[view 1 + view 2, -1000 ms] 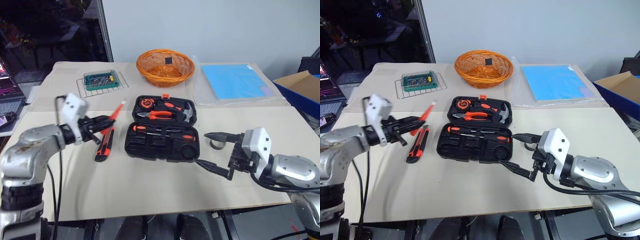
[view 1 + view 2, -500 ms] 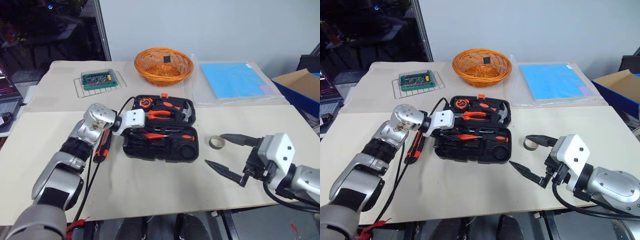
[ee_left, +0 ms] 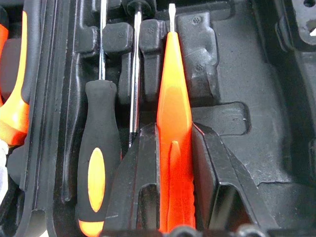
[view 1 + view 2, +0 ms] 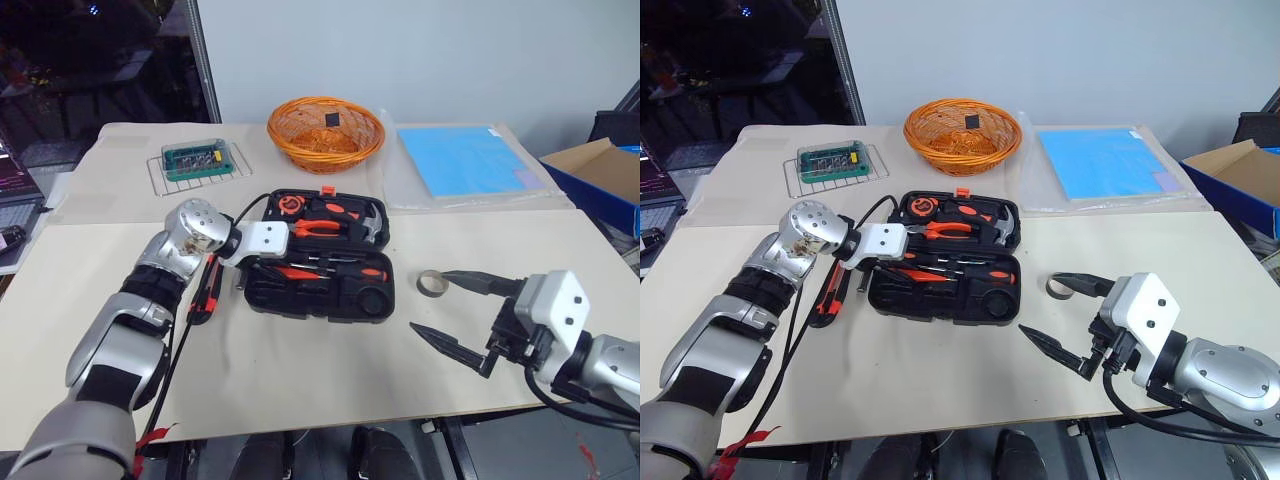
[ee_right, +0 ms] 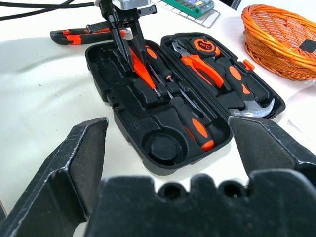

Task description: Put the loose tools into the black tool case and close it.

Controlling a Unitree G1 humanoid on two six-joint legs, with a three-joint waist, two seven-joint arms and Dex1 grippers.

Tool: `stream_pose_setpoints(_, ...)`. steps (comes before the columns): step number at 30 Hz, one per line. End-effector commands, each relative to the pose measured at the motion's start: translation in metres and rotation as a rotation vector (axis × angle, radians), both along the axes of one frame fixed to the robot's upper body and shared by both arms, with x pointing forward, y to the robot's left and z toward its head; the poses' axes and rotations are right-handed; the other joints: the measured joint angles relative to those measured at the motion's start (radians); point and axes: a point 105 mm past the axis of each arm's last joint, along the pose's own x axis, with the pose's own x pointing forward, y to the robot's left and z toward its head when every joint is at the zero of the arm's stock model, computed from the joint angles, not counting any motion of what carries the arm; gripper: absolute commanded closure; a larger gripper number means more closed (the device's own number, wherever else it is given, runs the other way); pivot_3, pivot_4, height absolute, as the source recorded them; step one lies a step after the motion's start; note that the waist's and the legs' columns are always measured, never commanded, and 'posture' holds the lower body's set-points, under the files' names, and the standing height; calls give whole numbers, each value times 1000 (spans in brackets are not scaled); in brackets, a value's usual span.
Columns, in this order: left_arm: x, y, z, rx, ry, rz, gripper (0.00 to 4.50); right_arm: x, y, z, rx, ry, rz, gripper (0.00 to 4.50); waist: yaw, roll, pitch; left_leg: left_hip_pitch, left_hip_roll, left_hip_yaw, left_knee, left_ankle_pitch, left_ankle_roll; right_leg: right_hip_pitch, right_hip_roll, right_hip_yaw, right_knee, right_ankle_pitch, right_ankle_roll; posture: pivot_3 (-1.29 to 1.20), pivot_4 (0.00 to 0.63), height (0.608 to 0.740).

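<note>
Pinching orange screwdriver, left pincer inside case

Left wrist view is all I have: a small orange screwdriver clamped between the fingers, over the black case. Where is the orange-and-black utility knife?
Observer: The orange-and-black utility knife lies on the beige table, just outside the left end of the open black plastic tool case.
Operator: And the tape ring?
Observer: The small greyish tape ring sits on the table to the right of the case, not in it.
Operator: Right gripper?
Observer: The right gripper hangs open beside that ring, holding nothing.
</note>
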Motion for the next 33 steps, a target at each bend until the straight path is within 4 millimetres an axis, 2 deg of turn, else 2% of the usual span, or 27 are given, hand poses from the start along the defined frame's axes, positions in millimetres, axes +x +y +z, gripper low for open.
stream_pose_setpoints(1,3,-4,11,37,-33,-7,4040,-4,4,10,-7,-45,21,0,1,0,0,0,0,0,0,0,0,0,0,0,0,0,0,0,150,740)
stream_pose_setpoints(9,2,-3,3,78,-11,24,4040,-5,4,10,-8,-47,23,0,0,0,0,0,0,0,1,0,0,0,0,0,1,0,0,0,150,740)
stream_pose_setpoints(11,0,-6,9,30,3,22,3036,-5,4,10,-6,-47,26,0,0,0,0,0,0,0,1,0,0,1,0,0,1,0,0,0,150,740)
stream_pose_setpoints(12,-1,-9,15,-15,13,23,2821,-4,5,10,-5,-48,27,0,0,0,0,0,0,0,1,0,0,1,0,0,1,0,0,0,150,740)
stream_pose_setpoints(16,-4,-16,46,-251,58,74,1340,-4,4,10,-2,-50,28,0,0,0,0,0,0,-1,2,0,0,0,0,0,1,0,0,0,150,740)
stream_pose_setpoints(19,-10,-12,63,-431,137,138,1340,-4,4,9,0,-50,29,0,-2,0,0,-1,0,-1,2,0,0,0,0,0,1,0,1,0,150,740)
stream_pose_setpoints(22,-12,-8,64,-577,200,265,2111,-3,5,9,3,-50,31,0,-8,0,0,0,0,-1,2,0,1,1,0,0,1,0,1,0,150,740)
stream_pose_setpoints(26,-16,-6,42,-630,178,388,3660,-2,5,8,9,-50,34,0,-11,0,0,1,0,-2,2,0,0,2,0,1,2,0,1,0,150,740)
stream_pose_setpoints(28,-18,-7,25,-637,148,459,4451,-1,6,7,11,-49,39,0,-9,0,0,1,0,-2,3,0,0,3,0,1,2,1,1,0,150,740)
stream_pose_setpoints(30,-21,-6,-11,-551,126,540,4481,0,7,7,12,-47,44,0,-8,0,0,1,0,-3,3,0,0,3,0,0,1,1,1,0,150,740)
stream_pose_setpoints(33,-22,-2,-43,-440,132,632,4481,1,8,6,12,-45,52,0,-2,0,-1,2,-1,-3,3,0,0,4,0,1,1,1,1,0,150,740)
